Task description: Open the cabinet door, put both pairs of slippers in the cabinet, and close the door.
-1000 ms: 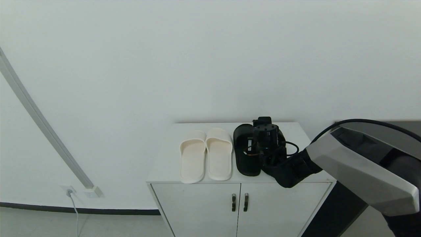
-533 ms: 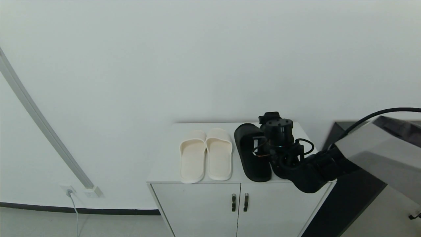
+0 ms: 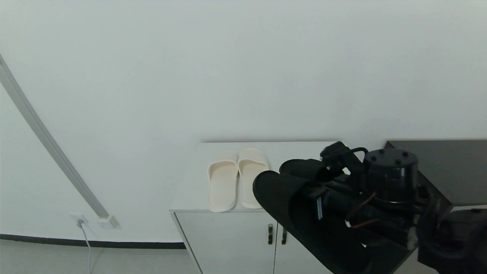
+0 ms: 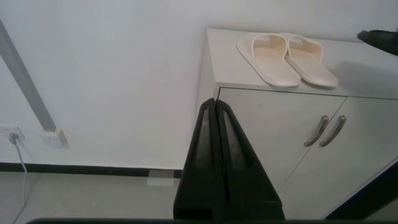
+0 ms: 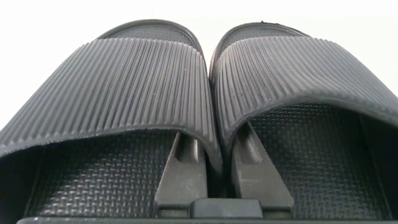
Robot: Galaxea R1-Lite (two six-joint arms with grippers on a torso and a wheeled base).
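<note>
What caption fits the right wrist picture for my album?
Jaws of the right gripper pinching both black slippers together.

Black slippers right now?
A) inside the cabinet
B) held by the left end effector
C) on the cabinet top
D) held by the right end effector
D: the right end effector has its fingers inside the two black slippers, pinching their adjoining edges and holding the pair up in front of the shut cabinet doors.
</note>
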